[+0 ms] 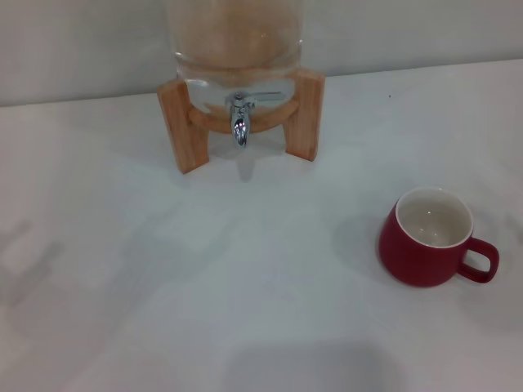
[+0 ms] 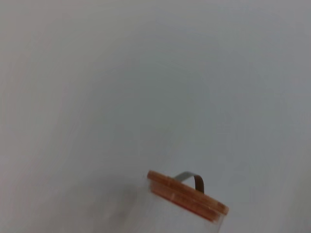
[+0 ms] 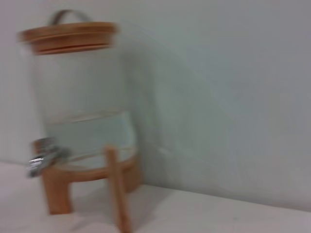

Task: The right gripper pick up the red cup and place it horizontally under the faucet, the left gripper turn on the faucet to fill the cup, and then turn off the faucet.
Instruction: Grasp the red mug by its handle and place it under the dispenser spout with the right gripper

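Task not begun: red cup [image 1: 427, 238] upright on table [image 1: 204, 294], well right of faucet [image 1: 239, 122], untouched. L & R grippers out of view; finger state unknown.

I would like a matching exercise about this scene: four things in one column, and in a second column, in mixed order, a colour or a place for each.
Things:
1. red cup
2. faucet
3. wooden stand
4. lid of the jar

Descriptions:
A. shiny chrome, pointing down between the stand's legs
B. upright on the table, on the robot's right, handle away from the jar
C. wooden disc with a metal loop on top
D. light wood legs holding the glass jar

Pairs: 1-B, 2-A, 3-D, 4-C
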### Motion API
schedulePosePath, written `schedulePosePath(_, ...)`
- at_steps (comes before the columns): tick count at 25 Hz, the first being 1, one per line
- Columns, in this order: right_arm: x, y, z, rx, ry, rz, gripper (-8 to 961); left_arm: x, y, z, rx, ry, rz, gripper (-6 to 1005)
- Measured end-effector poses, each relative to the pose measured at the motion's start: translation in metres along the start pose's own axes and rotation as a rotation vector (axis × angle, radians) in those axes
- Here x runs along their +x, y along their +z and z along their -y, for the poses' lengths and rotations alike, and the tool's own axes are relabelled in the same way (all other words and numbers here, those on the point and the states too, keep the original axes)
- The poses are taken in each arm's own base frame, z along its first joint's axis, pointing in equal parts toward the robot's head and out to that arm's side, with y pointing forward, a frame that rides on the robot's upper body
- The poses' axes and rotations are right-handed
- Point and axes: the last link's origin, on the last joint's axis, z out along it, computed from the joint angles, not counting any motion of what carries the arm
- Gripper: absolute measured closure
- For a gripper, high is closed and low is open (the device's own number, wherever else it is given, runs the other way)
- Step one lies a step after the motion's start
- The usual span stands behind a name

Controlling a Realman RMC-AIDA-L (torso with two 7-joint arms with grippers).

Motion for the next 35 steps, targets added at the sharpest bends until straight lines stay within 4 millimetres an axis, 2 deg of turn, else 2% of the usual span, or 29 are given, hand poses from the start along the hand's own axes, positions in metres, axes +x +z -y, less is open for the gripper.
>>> schedulePosePath(7,0.014,-0.011,-0.015,0.012,0.006,0.029,362,-0.005,-0.001,0.0,-0.008,0.006,0.076,124)
schedulePosePath(10,0.013,-0.012,-0.015,0.023,0.011,0.052,362,-0.015,-0.012,0.0,0.043,0.031,0.06,124)
schedulePosePath(14,0.011,-0.01,-0.014,0.027,-0.001,0.067,363,-0.025,-0.036,0.003,0.174,0.067,-0.082,124)
schedulePosePath(17,0.01,-0.008,-0.013,0.026,-0.002,0.07,363,-0.031,-0.044,0.006,0.207,0.044,-0.129,124)
schedulePosePath(22,0.014,-0.009,-0.015,0.026,-0.01,0.071,363,-0.03,-0.045,0.006,0.214,0.055,-0.136,124)
schedulePosePath(31,0.042,-0.02,-0.033,0.065,-0.04,0.086,363,-0.019,-0.033,0.012,0.187,0.064,-0.135,124)
schedulePosePath(35,0.055,-0.017,-0.043,0.057,-0.045,0.079,363,-0.015,-0.025,0.017,0.179,0.067,-0.125,124)
